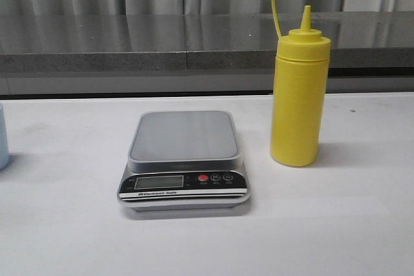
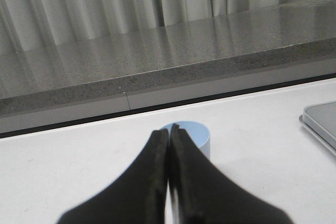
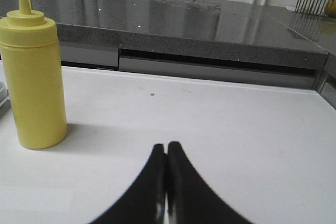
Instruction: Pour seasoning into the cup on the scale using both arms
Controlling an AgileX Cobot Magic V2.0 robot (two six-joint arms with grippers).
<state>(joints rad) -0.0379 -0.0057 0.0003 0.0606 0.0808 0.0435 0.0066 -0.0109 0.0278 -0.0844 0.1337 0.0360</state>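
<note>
The yellow seasoning bottle stands upright on the white table, right of the scale, its cap strap sticking up. The scale's grey platform is bare. The light-blue cup stands at the far left edge of the front view, mostly cut off. In the left wrist view my left gripper is shut and empty, with the cup just beyond its tips. In the right wrist view my right gripper is shut and empty, with the bottle off to one side, well apart. Neither gripper shows in the front view.
A grey stone counter ledge runs along the back of the table, with curtains behind. A corner of the scale shows in the left wrist view. A wire rack sits far back on the counter.
</note>
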